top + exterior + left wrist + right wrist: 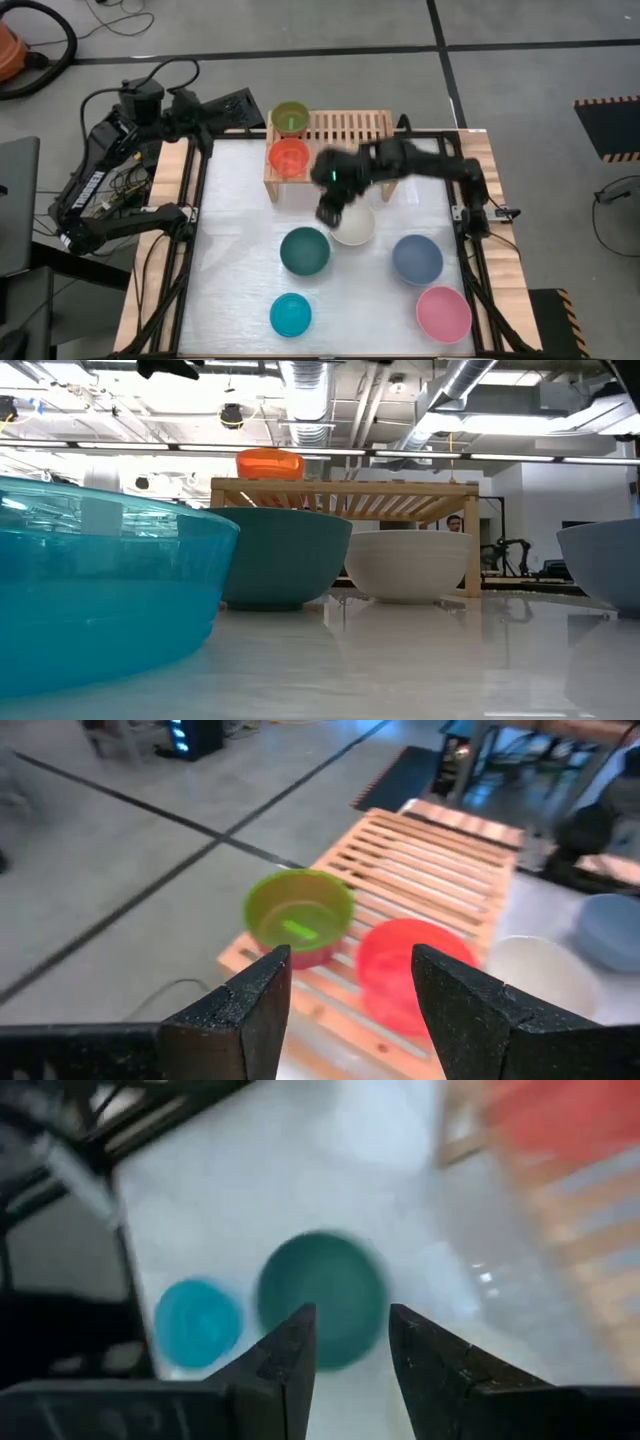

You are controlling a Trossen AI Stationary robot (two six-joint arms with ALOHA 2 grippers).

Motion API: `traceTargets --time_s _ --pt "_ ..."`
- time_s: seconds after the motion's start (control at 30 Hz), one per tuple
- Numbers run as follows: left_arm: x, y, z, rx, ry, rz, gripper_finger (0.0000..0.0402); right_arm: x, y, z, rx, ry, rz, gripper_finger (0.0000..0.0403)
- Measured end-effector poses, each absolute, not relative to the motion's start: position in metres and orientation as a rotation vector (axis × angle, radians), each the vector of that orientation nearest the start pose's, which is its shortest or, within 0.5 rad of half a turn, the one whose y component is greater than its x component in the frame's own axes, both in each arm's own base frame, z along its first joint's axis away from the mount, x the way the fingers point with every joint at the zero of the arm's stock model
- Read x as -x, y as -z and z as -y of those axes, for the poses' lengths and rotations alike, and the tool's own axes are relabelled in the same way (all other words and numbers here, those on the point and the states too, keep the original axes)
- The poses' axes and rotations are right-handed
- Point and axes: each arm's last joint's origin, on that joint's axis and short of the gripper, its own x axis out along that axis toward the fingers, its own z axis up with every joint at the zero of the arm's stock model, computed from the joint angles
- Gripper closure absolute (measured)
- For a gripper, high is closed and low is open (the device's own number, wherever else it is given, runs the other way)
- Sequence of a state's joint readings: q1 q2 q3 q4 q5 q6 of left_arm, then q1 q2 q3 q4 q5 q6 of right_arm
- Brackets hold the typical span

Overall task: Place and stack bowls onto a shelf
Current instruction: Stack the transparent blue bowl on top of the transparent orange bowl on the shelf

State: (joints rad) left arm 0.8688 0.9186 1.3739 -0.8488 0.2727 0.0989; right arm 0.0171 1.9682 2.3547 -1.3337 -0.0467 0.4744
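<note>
The light-wood shelf (345, 128) stands at the table's far edge. On its left end sit the lime green bowl (291, 117) and the orange-red bowl (290, 157). On the table rest the cream white bowl (355, 226), the dark teal bowl (305, 250), the slate blue bowl (417, 258), the light pink bowl (443, 313) and the cyan bowl (290, 314). No magenta bowl shows plainly. My right gripper (328, 207) hovers open by the cream bowl's left rim, high above the teal bowl (325, 1295). My left gripper (350, 990) is open, off the table's far-left corner, facing the shelf (420, 870).
The wooden table frame (190, 230) and its dark rails border the white top. Free room lies on the table's left half and between the shelf and the bowls. The shelf's right part (365, 125) holds no bowl. Cables and an orange object lie on the floor beyond.
</note>
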Motion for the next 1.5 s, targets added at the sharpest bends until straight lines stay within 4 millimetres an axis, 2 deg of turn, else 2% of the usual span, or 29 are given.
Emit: traceTargets --time_s 0.1,0.2,0.43,0.53,0.77,0.87,1.03,1.17,1.33,1.4,1.5 --pt "-0.097 -0.438 -0.100 0.176 -0.529 -0.352 0.0209 -0.391 -0.402 -0.049 -0.421 0.143 -0.979 0.0250" --pt "-0.098 -0.436 -0.098 0.225 -0.503 -0.361 0.0209 -0.401 -0.378 -0.080 -0.414 0.175 -1.052 0.0244" --pt "-0.100 -0.434 -0.095 0.300 -0.500 -0.369 0.0209 -0.423 -0.332 -0.135 -0.493 0.206 -1.123 0.0193" --pt "-0.101 -0.433 -0.093 0.310 -0.490 -0.370 0.0209 -0.438 -0.301 -0.157 -0.562 0.243 -1.149 0.0175" --pt "-0.102 -0.433 -0.092 0.293 -0.475 -0.377 0.0209 -0.467 -0.233 -0.198 -0.762 0.300 -1.153 0.0172" --pt "-0.102 -0.433 -0.092 0.293 -0.474 -0.377 0.0209 -0.475 -0.207 -0.208 -0.818 0.332 -1.167 0.0173" --pt "-0.100 -0.433 -0.090 0.297 -0.475 -0.384 0.0209 -0.477 -0.179 -0.212 -0.855 0.418 -1.206 0.0173" --pt "-0.099 -0.433 -0.089 0.293 -0.474 -0.381 0.0209 -0.479 -0.178 -0.213 -0.883 0.424 -1.191 0.0175" --pt "-0.099 -0.433 -0.089 0.272 -0.469 -0.385 0.0209 -0.472 -0.207 -0.213 -0.893 0.436 -1.113 0.0175" --pt "-0.099 -0.433 -0.089 0.272 -0.469 -0.385 0.0209 -0.463 -0.222 -0.213 -0.877 0.469 -1.107 0.0175" --pt "-0.099 -0.433 -0.089 0.271 -0.469 -0.383 0.0209 -0.450 -0.228 -0.210 -0.823 0.553 -1.143 0.0175"
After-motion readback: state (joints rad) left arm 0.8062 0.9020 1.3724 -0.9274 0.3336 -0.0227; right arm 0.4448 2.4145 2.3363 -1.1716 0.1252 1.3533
